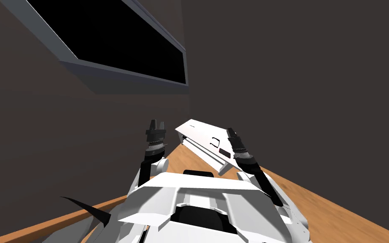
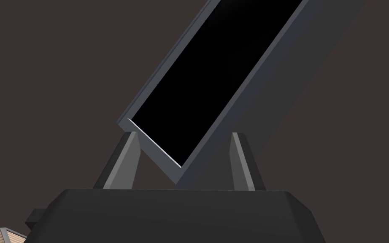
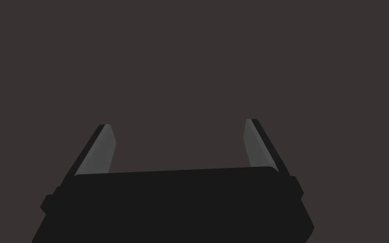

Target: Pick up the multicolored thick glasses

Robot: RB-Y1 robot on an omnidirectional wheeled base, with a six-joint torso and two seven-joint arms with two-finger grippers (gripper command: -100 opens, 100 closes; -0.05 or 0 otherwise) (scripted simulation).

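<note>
Left gripper and right gripper gape wide beside the white table; a hasty reach could sweep the glasses off

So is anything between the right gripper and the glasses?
Nothing visible. The open right gripper hangs at the white table's edge, near a small dark curved item, possibly the glasses; a dark block lies beside it, not between.

Both arms reach forward, side by side. The left gripper points up, fingers apart. The right gripper angles inward, likewise spread wide.
</note>
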